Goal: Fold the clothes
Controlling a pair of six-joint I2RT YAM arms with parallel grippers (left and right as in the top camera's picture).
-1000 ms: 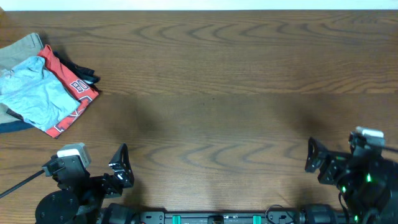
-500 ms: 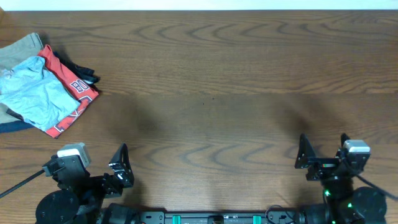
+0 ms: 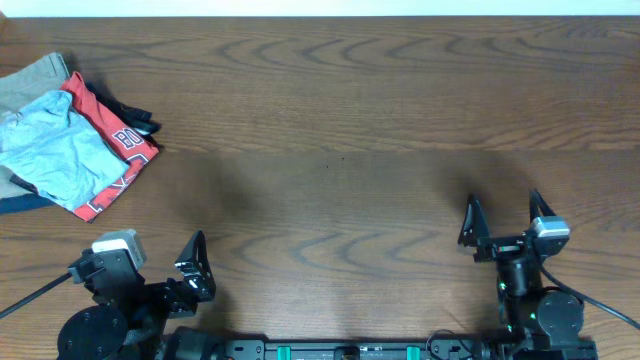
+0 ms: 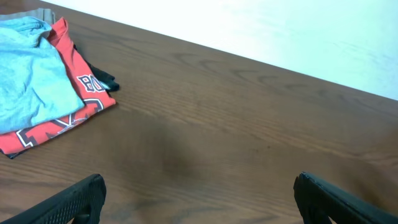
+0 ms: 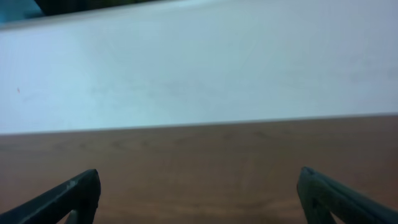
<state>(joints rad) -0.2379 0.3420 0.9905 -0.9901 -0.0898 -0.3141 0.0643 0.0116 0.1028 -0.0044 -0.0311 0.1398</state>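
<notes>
Left claw [image 4: 199, 190] and right claw [image 3: 502, 206] both spread empty, well apart from the clothes [image 3: 66, 150]

Bench [image 3: 340, 120]: dark wood-grain, smooth, slight sheen. Clothes [image 3: 70, 140]: soft matt cloth, wrinkled. End effector fingers [image 4: 68, 199]: matt black plastic.

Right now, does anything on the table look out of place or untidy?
Only the clothes at the far left of the table: the light blue shirt lies crumpled on the red garment, and a grey piece and a dark piece stick out at the far side. Nothing looks damaged or spilled.
</notes>
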